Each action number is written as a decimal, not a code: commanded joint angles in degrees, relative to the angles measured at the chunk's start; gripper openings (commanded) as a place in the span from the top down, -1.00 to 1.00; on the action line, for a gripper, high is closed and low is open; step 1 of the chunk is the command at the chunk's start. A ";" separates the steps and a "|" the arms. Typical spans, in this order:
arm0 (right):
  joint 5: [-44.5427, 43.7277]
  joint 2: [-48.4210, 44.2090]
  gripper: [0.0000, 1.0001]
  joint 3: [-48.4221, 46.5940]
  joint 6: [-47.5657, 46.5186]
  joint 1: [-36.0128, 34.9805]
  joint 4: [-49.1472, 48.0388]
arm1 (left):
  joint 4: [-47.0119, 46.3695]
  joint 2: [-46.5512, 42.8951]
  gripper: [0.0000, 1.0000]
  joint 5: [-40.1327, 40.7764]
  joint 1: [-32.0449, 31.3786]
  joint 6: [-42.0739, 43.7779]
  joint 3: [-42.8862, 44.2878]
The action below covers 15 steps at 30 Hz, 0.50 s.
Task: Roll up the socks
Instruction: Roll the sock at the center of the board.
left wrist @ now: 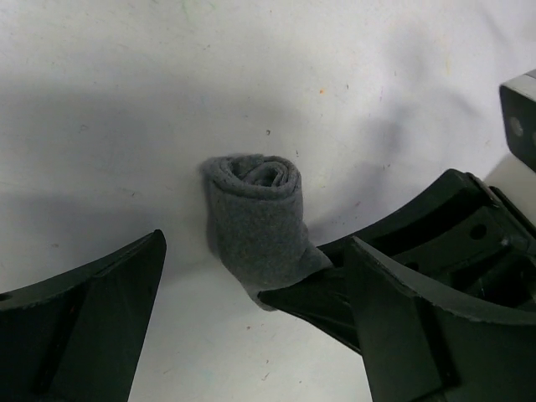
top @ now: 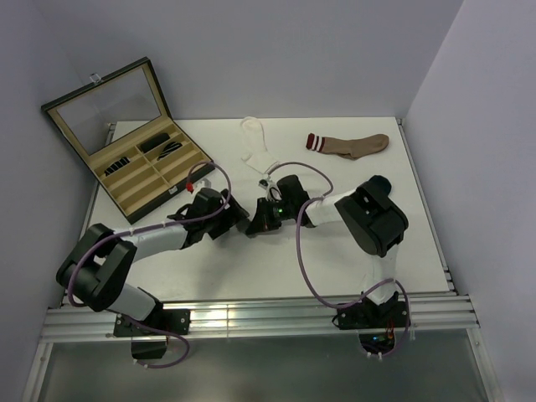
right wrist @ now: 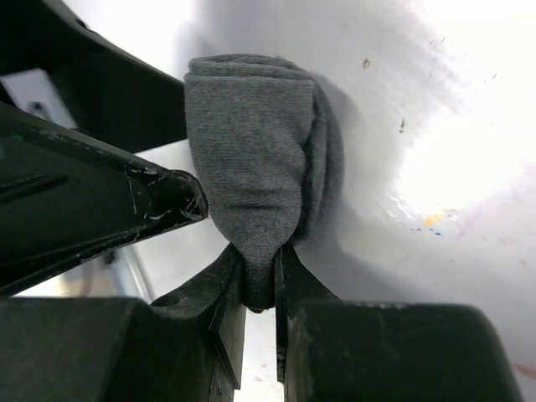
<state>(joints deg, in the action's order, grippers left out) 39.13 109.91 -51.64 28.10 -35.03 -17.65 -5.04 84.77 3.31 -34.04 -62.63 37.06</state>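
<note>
A dark grey sock (left wrist: 251, 209) stands on the white table as a compact roll. My right gripper (right wrist: 260, 264) is shut on the roll's lower tip (right wrist: 255, 167), pinching the fabric between both jaws. My left gripper (left wrist: 255, 251) is open, its wide-spread fingers on either side of the roll and not touching it. In the top view both grippers meet at the table's middle, left gripper (top: 234, 219) and right gripper (top: 256, 221), and they hide the roll. A white sock (top: 254, 144) lies flat at the back. A brown sock (top: 352, 145) with a red-and-white striped cuff lies flat to its right.
An open display case (top: 159, 167) with a glass lid and several padded compartments sits at the back left, dark items in some slots. Raised rails edge the table (top: 419, 243). Cables loop over both arms.
</note>
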 commanded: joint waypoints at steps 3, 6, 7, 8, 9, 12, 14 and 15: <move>6.92 3.29 1.00 1.80 10.13 2.42 -6.08 | -6.91 1.61 -0.81 -1.11 0.12 -2.93 -1.02; 6.74 4.26 1.00 1.98 12.06 2.77 -6.34 | -7.36 4.07 -0.78 -1.91 0.12 -4.33 -0.94; 6.74 4.87 1.00 2.15 12.76 2.86 -7.39 | -7.44 4.61 -0.77 -1.91 0.12 -4.69 -0.94; 7.44 5.23 1.00 2.24 14.25 3.03 -8.01 | -7.44 5.05 -0.75 -2.08 0.12 -5.04 -1.11; 7.45 5.58 1.00 2.42 15.05 3.21 -9.06 | -7.88 5.92 -0.72 -2.17 0.12 -5.57 -1.11; 7.36 6.81 1.00 3.03 17.86 3.39 -10.91 | -6.83 7.24 -0.65 -1.91 -0.15 -6.36 -0.41; 7.36 7.25 1.00 3.21 19.44 3.47 -11.70 | -5.69 7.77 -0.60 -1.47 -0.85 -6.45 0.03; 7.01 7.34 1.00 3.47 19.97 3.56 -12.49 | -5.08 8.30 -0.58 -0.94 -1.11 -6.71 0.64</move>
<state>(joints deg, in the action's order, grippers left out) 47.46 115.28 -49.60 44.51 -31.83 -28.45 -14.11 90.74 1.41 -34.20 -68.51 36.99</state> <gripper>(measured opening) 0.190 0.797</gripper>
